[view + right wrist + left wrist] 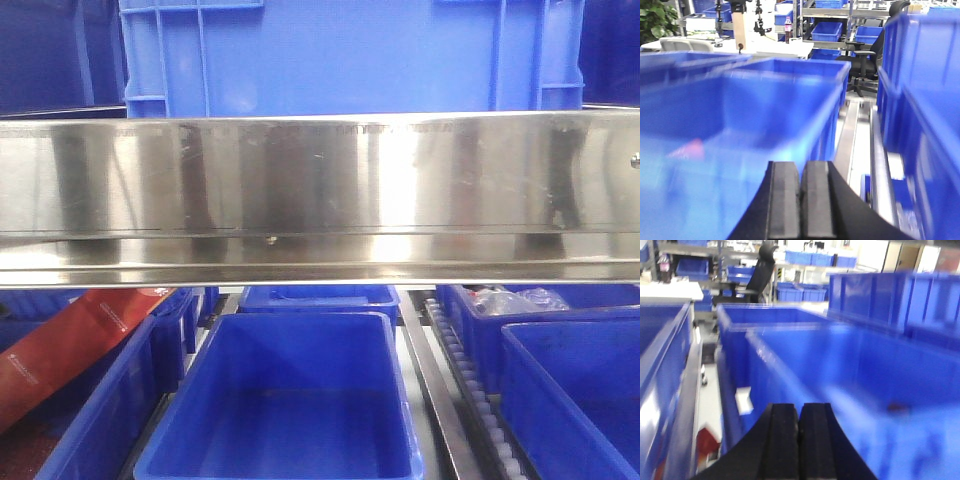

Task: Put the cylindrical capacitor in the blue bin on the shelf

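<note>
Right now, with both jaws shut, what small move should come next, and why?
Probably draw the left gripper back from the bin. Its jaws are shut with nothing visible between them, and a small dark blur, perhaps the capacitor, lies in the bin. The right gripper looks empty too.

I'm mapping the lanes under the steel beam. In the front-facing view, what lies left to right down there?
Red package → centre blue bin → white roller track → right blue bin.
</note>
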Robot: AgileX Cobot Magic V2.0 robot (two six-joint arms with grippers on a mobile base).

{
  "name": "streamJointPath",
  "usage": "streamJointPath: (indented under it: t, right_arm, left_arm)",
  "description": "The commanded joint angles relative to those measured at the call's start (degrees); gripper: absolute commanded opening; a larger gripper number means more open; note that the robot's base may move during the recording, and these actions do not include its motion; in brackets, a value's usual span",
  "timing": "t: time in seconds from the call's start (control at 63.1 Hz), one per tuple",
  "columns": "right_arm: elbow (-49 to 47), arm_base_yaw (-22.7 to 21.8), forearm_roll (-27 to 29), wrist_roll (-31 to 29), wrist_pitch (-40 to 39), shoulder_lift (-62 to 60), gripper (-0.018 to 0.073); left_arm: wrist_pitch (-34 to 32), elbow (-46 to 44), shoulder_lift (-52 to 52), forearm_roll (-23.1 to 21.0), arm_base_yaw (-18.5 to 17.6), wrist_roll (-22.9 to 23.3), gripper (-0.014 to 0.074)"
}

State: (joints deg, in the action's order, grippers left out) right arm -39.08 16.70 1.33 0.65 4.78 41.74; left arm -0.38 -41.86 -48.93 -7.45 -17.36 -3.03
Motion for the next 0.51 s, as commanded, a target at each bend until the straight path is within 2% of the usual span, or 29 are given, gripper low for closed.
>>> streamJointPath:
  t: [0.0, 0.27, 0.38, 0.491]
  right_arm:
    - [4.82, -0.43, -0.59, -0.28, -1.79, -5.35, -0.0168]
    - [15.06, -0.43, -0.59, -0.28, 1.27, -20.61, -0.0168]
    - [15.61, -0.43, -0.59, -0.28, 4.22, -25.19, -0.0168]
    - [15.61, -0.43, -0.59, -0.28, 3.96, -27.53, -0.0168]
  left_arm:
    - [-2.23, 6.78, 6.07, -0.33, 0.90, 0.27, -0.0111]
    - [-1.75, 20.32, 24.12, -0.33, 2.78, 0.27, -0.0111]
    - [-1.60, 22.34, 29.12, -0.33, 2.91, 0.27, -0.0111]
    - [-1.10, 22.85, 32.82, -0.33, 2.91, 0.27, -0.0111]
